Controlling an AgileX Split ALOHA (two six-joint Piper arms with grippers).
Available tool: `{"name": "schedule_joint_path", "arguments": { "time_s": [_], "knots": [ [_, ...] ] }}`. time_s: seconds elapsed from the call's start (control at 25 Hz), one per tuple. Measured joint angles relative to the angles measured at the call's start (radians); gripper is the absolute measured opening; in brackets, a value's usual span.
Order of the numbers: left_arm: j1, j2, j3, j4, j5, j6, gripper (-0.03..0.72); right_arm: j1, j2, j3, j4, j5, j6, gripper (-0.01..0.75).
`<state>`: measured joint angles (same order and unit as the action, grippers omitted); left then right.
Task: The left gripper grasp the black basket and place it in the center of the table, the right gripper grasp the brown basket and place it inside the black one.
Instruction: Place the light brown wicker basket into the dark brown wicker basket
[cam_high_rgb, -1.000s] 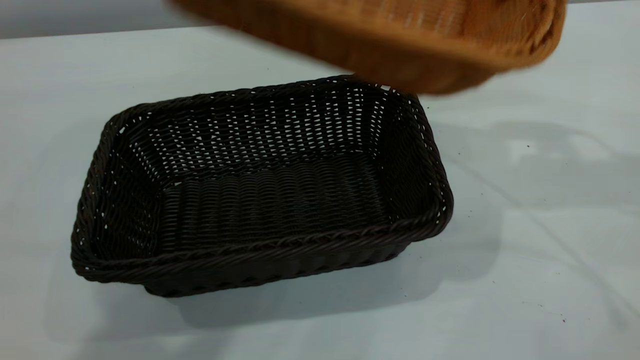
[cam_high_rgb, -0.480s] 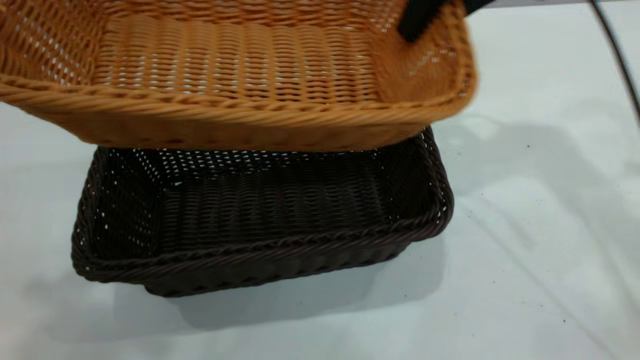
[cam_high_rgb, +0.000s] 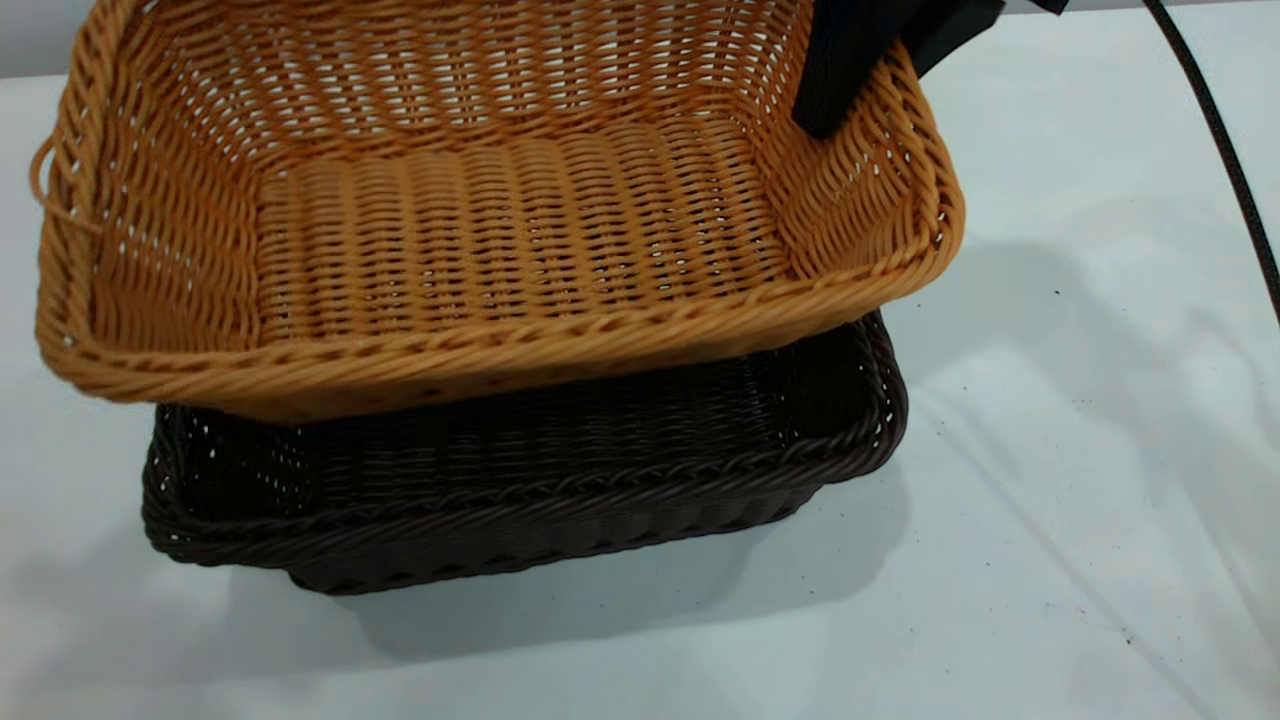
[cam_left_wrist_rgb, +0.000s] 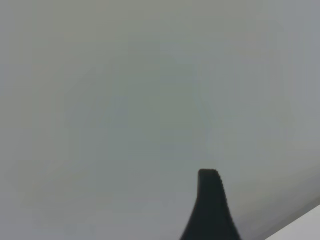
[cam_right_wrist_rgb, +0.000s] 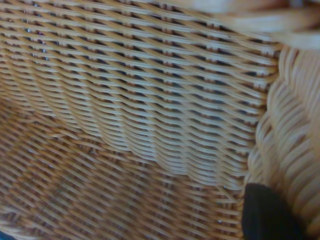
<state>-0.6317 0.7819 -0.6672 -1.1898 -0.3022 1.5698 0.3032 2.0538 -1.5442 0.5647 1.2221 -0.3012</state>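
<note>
The black basket (cam_high_rgb: 600, 480) stands on the table (cam_high_rgb: 1050, 480) at mid-view. The brown basket (cam_high_rgb: 500, 230) hangs just above it, tilted, and covers its far half; its small loop (cam_high_rgb: 40, 185) is at the left short end. My right gripper (cam_high_rgb: 880, 75) is shut on the brown basket's right short rim, with one finger (cam_high_rgb: 835, 80) inside the wall. The right wrist view shows that finger (cam_right_wrist_rgb: 265, 215) against the tan weave (cam_right_wrist_rgb: 150, 110). My left gripper (cam_left_wrist_rgb: 210, 210) is out of the exterior view and faces only a blank grey surface.
A black cable (cam_high_rgb: 1220, 150) runs down the far right. Bare tabletop lies to the right of and in front of the baskets, marked with a few dark specks (cam_high_rgb: 1057, 292).
The brown basket has swung in from the upper right to the left and come down low over the black basket. The right gripper has come into view with it. The black basket has not moved.
</note>
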Motion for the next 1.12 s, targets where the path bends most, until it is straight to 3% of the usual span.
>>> {"name": "schedule_joint_path", "arguments": {
  "time_s": [0.4,1.12],
  "knots": [
    [0.0,-0.001,0.0,-0.002,0.0,0.0,0.459,0.041,0.0,0.001,-0.01,0.0,0.021,0.1],
    [0.0,-0.001,0.0,-0.003,-0.004,0.0,0.459,0.04,0.022,0.038,-0.05,-0.004,0.155,0.1]
  ]
}}
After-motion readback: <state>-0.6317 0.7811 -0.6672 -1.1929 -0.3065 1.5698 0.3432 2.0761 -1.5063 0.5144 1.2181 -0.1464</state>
